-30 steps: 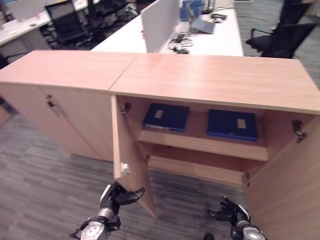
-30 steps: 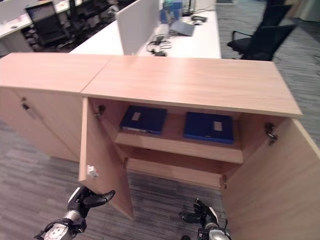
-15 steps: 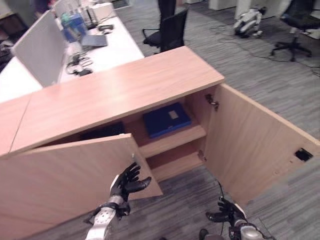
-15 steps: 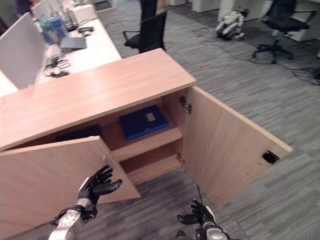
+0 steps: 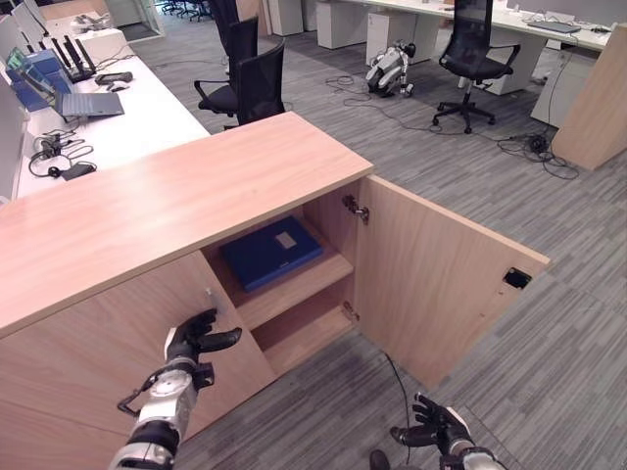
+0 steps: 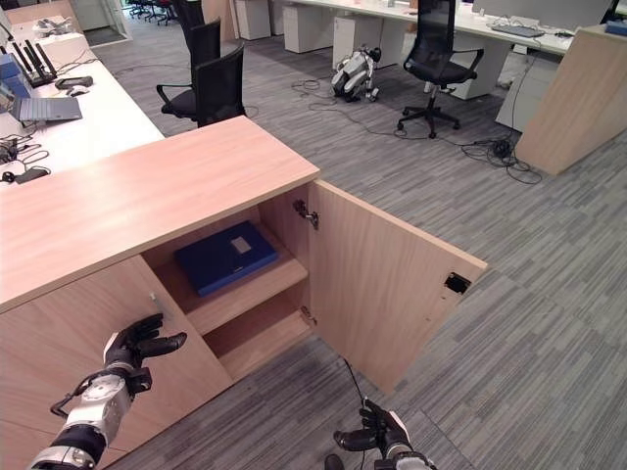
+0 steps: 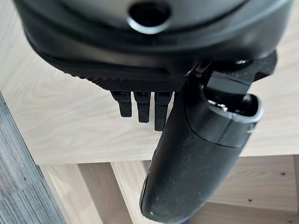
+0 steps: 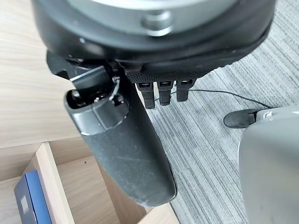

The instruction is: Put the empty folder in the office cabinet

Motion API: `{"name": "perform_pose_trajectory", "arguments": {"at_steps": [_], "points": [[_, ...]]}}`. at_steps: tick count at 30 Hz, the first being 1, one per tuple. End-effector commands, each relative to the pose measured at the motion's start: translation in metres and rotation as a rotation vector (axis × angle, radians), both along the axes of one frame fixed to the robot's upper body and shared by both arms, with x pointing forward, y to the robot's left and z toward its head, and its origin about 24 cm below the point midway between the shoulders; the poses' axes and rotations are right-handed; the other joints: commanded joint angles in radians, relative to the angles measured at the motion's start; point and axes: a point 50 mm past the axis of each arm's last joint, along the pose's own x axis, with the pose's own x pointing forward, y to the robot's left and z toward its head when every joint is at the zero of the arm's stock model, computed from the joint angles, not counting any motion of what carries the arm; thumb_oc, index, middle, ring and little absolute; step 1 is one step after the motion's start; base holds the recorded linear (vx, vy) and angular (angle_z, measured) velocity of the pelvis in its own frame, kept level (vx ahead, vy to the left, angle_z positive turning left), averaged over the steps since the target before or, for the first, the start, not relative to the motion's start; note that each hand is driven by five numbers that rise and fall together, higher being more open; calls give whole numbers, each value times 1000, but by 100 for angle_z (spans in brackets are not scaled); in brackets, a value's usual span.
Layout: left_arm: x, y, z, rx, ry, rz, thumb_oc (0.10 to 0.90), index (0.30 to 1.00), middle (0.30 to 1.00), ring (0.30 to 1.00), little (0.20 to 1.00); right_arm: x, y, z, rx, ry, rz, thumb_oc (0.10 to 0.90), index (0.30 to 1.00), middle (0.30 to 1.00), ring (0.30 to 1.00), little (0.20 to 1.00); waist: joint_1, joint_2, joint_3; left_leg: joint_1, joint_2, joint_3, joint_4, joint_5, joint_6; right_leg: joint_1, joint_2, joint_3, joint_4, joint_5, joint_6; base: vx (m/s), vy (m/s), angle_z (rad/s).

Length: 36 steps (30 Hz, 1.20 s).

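Observation:
A wooden office cabinet (image 5: 176,196) stands before me. A blue folder (image 5: 271,252) lies flat on its upper shelf and shows edge-on as the blue folder (image 8: 32,200) in the right wrist view. The cabinet's left door (image 5: 98,362) is swung almost closed, and my left hand (image 5: 189,343) rests open against its face near the free edge. Up close, the left hand (image 7: 196,154) has straight fingers on the door panel (image 7: 70,116). The right door (image 5: 431,284) stands wide open. My right hand (image 5: 436,436) hangs low over the carpet, open and empty.
A white desk (image 5: 137,113) with a laptop (image 5: 88,103) runs behind the cabinet. Black office chairs (image 5: 245,73) stand beyond it. A robot dog (image 5: 389,70) and cables lie on the carpet farther back, beside a wooden partition (image 5: 593,98).
The camera has swung to the right. The left door has gone from wide open to nearly closed under my left hand, hiding the left folder. My right hand stays low.

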Motion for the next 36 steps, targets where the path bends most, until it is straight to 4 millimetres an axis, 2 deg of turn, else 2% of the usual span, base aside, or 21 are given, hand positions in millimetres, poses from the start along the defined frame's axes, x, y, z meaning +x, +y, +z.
{"name": "perform_pose_trajectory", "arguments": {"at_steps": [1, 7, 10, 11, 13, 14, 18, 24, 27, 28, 29, 30, 31, 32, 34, 35, 36], "points": [[28, 16, 44, 61, -234, 29, 800, 900, 900, 900, 900, 26, 10, 13, 24, -130, 19, 800, 900, 900, 900, 900, 0, 10, -46, -6, -5, -14, -2, -54, -11, 68, -41, -62, 48, -172, 94, 0, 63, 0], [-1, -9, 5, 50, -84, -87, 800, 900, 900, 900, 900, 30, 10, 13, 23, -129, 12, 800, 900, 900, 900, 900, 22, 3, -43, -8, -13, -21, -2, -61, -1, 66, -54, -76, 45, -164, 101, 0, 49, 0], [-10, -18, -5, 40, -48, -129, 800, 900, 900, 900, 900, 34, 9, 15, 20, -140, 11, 800, 900, 900, 900, 900, 32, 2, -41, -11, -15, -25, -2, -63, 3, 66, -57, -81, 40, -161, 102, -7, 35, 5], [-20, -28, -15, 30, -8, -178, 800, 900, 900, 900, 900, 38, 8, 17, 13, -149, 7, 800, 900, 900, 900, 900, 39, 0, -36, -13, -17, -28, -2, -64, 6, 65, -60, -86, 39, -158, 103, -8, 44, 9], [-25, -32, -20, 28, 14, -198, 800, 900, 900, 900, 900, 40, 8, 18, 12, -153, 4, 800, 900, 900, 900, 900, 42, 0, -35, -13, -19, -29, -2, -65, 8, 66, -62, -87, 37, -157, 103, -4, 44, 5], [-34, -40, -30, 9, 55, -228, 800, 900, 900, 900, 900, 43, 6, 19, 4, -157, 0, 800, 900, 900, 900, 900, 47, 0, -31, -14, -21, -32, -2, -66, 10, 68, -65, -92, 35, -156, 103, 0, 43, 0], [-55, -58, -48, -52, 124, -266, 800, 900, 900, 900, 900, 47, 4, 21, 1, -169, -16, 800, 900, 900, 900, 900, 55, -2, -27, -17, -27, -38, -2, -68, 16, 68, -70, -98, 36, -151, 104, 3, 42, 1], [-63, -69, -55, -78, 161, -306, 800, 900, 900, 900, 900, 47, 2, 20, 10, -165, -53, 800, 900, 900, 900, 900, 60, -6, -19, -27, -30, -45, -2, -68, 22, 50, -72, -103, 64, -155, 107, -7, 16, 1], [-61, -73, -52, -70, 150, -349, 800, 900, 900, 900, 900, 51, 2, 22, 12, -179, -64, 800, 900, 900, 900, 900, 59, -5, 7, -34, -25, -43, -2, -67, 28, -10, -60, -106, 167, -163, 113, -83, 14, 3], [-59, -73, -50, -70, 144, -352, 800, 900, 900, 900, 900, 54, 4, 23, 17, -187, -66, 800, 900, 900, 900, 900, 60, -3, 23, -39, -18, -38, -2, -64, 29, -45, -52, -118, 221, -163, 121, -191, 15, -14], [-58, -72, -49, -68, 139, -353, 800, 900, 900, 900, 900, 59, 7, 25, 28, -201, -70, 800, 900, 900, 900, 900, 59, 11, 47, -46, 1, -16, -2, -57, 29, -120, -46, -180, 349, -163, 146, -153, 24, -51], [-59, -71, -49, -67, 140, -352, 800, 900, 900, 900, 900, 59, 7, 25, 35, -202, -74, 800, 900, 900, 900, 900, 52, 16, 47, -48, 5, -7, -2, -55, 27, -147, -44, -198, 389, -163, 160, -61, 3, -84], [-62, -70, -51, -63, 158, -355, 800, 900, 900, 900, 900, 59, 11, 23, 46, -196, -77, 800, 900, 900, 900, 900, 57, 15, 53, -32, 3, 23, -2, -65, 24, -148, -83, -261, 372, -167, 162, 32, -11, -87], [-62, -70, -51, -62, 158, -355, 800, 900, 900, 900, 900, 59, 11, 24, 46, -197, -77, 800, 900, 900, 900, 900, 57, 15, 54, -31, 3, 23, -2, -65, 24, -146, -83, -261, 372, -167, 162, 62, -75, -65], [-65, -69, -53, -61, 172, -360, 800, 900, 900, 900, 900, 56, 11, 22, 41, -186, -69, 800, 900, 900, 900, 900, 66, 13, 45, -24, 9, 54, -2, -71, 15, -109, -132, -340, 236, -136, 132, 98, -139, -64], [-66, -68, -54, -61, 181, -357, 800, 900, 900, 900, 900, 56, 10, 21, 29, -181, -64, 800, 900, 900, 900, 900, 74, 20, 43, -9, 18, 57, -2, -93, 5, -113, -157, -368, 202, -122, 135, 118, -104, -70], [-66, -68, -54, -61, 181, -357, 800, 900, 900, 900, 900, 56, 10, 21, 29, -181, -64, 800, 900, 900, 900, 900, 74, 20, 43, -9, 18, 57, -2, -93, 5, -113, -157, -368, 202, -122, 135, 125, -114, -60]]}}
